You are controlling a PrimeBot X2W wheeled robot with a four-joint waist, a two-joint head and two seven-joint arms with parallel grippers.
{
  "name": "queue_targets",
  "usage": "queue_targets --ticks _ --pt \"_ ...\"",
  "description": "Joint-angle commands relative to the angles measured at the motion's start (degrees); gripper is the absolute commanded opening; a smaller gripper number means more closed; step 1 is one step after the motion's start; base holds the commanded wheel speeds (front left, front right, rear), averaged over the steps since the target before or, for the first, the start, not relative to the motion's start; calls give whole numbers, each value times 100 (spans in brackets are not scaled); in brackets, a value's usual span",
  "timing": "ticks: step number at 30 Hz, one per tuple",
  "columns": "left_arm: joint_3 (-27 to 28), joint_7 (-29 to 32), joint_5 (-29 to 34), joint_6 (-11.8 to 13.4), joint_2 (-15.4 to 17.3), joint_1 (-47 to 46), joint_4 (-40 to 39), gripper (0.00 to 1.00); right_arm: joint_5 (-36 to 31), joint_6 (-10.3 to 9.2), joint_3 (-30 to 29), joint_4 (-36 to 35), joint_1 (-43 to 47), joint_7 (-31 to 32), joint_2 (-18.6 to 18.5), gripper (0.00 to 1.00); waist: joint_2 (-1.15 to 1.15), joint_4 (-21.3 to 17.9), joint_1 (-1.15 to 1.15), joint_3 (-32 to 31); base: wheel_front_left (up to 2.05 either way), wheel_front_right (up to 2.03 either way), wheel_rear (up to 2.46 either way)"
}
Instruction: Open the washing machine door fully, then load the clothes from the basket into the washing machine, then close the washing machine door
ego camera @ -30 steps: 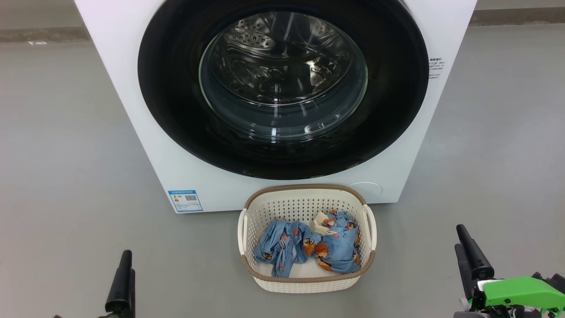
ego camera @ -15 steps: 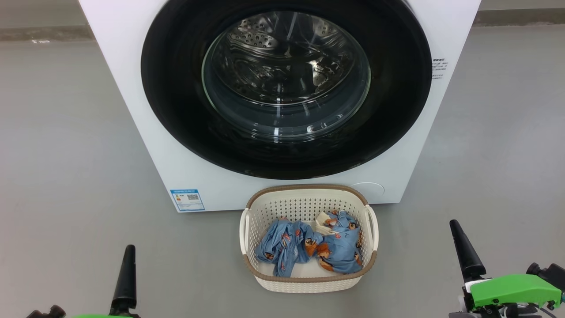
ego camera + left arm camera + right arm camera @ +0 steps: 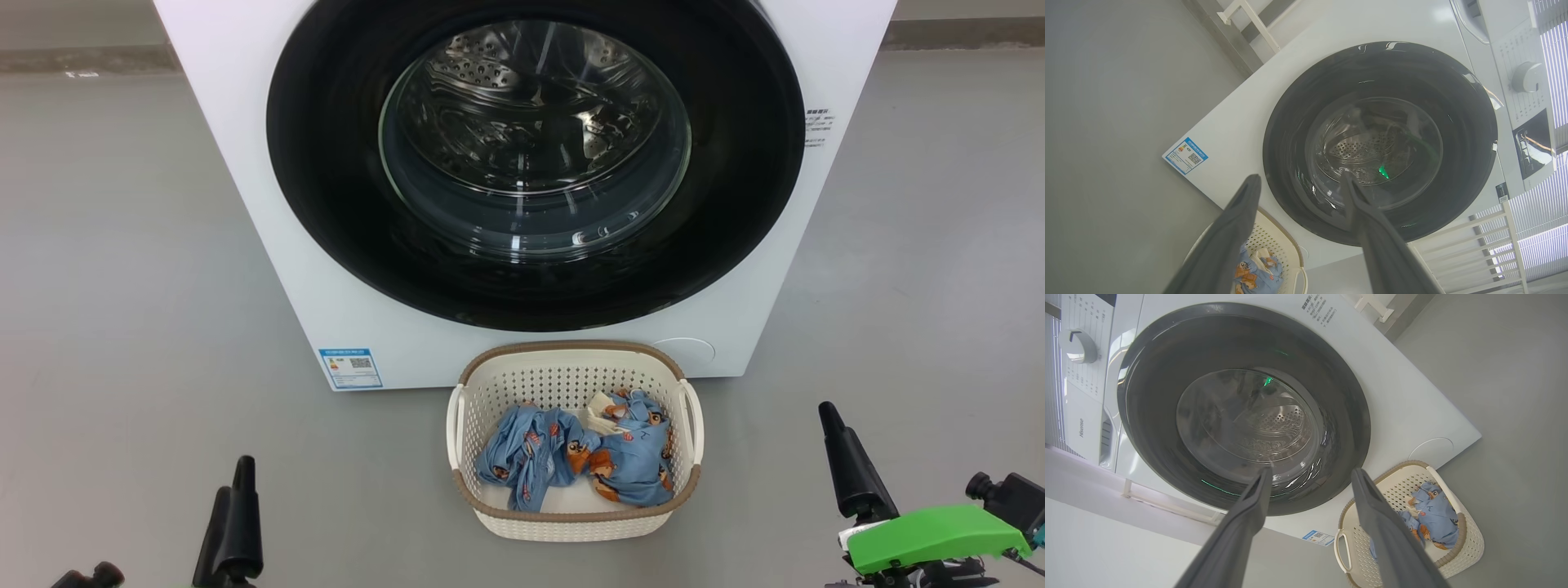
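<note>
Smooth grey floor (image 3: 122,245); dark skirting strip (image 3: 82,61); bright window blinds (image 3: 1553,45); white rail frame (image 3: 1517,241).

Up on the washer (image 3: 1404,400) panel, a brand mark (image 3: 1081,428): we read "Hisense". The blue label (image 3: 351,368) shows a QR code, print too small for us; same with the corner lettering (image 3: 818,126).

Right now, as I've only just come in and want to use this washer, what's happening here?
A two-armed robot faces the washing machine, apparently about to do a load. The washing machine door is shut, so the first step is not yet done. The clothes, blue with a bear print, lie in the basket, which stands on the floor right in front of the machine. The left gripper and the right gripper are both open and empty, low on either side of the basket, touching nothing.
</note>
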Motion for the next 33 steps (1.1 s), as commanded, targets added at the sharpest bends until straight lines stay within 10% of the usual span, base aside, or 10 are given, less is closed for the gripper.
queue_targets --ticks 1,33 --pt "76 -62 159 -46 77 -77 -199 100 -175 18 71 -171 -104 -60 -35 100 0 4 0 1 0 0 0" --pt "-97 -562 2235 -93 149 -36 -317 100 -2535 25 88 -177 -61 -364 113 100 0 105 0 67 0 0 0"
